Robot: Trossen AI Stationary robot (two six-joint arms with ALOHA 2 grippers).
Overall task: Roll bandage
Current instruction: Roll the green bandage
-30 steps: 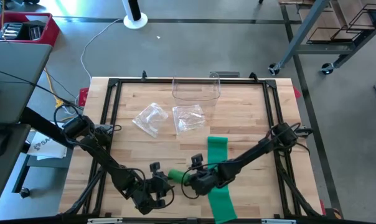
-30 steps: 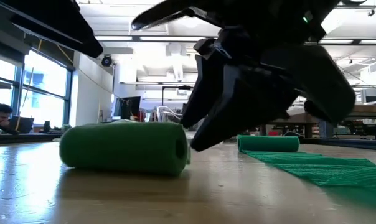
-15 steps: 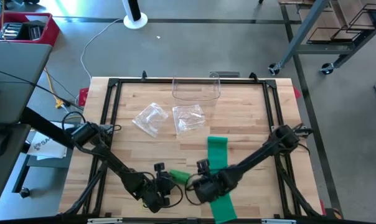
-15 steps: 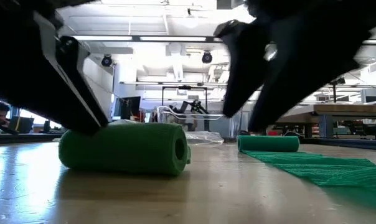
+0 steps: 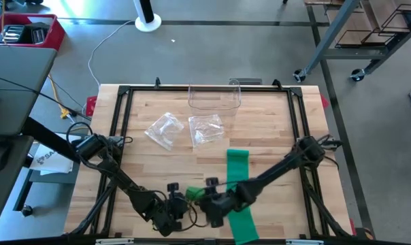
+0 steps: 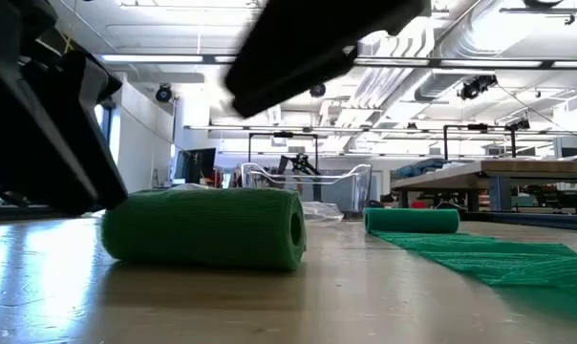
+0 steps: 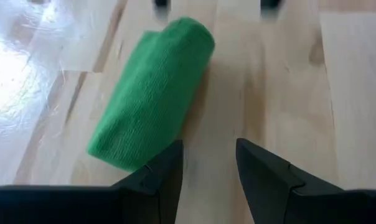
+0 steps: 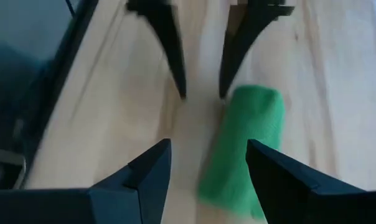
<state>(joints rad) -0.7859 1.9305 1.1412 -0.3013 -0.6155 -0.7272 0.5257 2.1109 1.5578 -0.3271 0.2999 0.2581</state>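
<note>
Bandage roll lies free on table btwn both grippers; left gripper and right gripper both open, holding nothing. Prob. flanking it to steady the roll; unrolled bandage strip trails beside.

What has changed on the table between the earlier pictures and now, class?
The rolled bandage shifted slightly to the right in the low view. The right end effector, which loomed beside the roll, lifted clear of it; the left end effector came down at the roll's left end. Neither holds the roll. The unrolled bandage strip, plastic bags and clear container stayed put.
</note>
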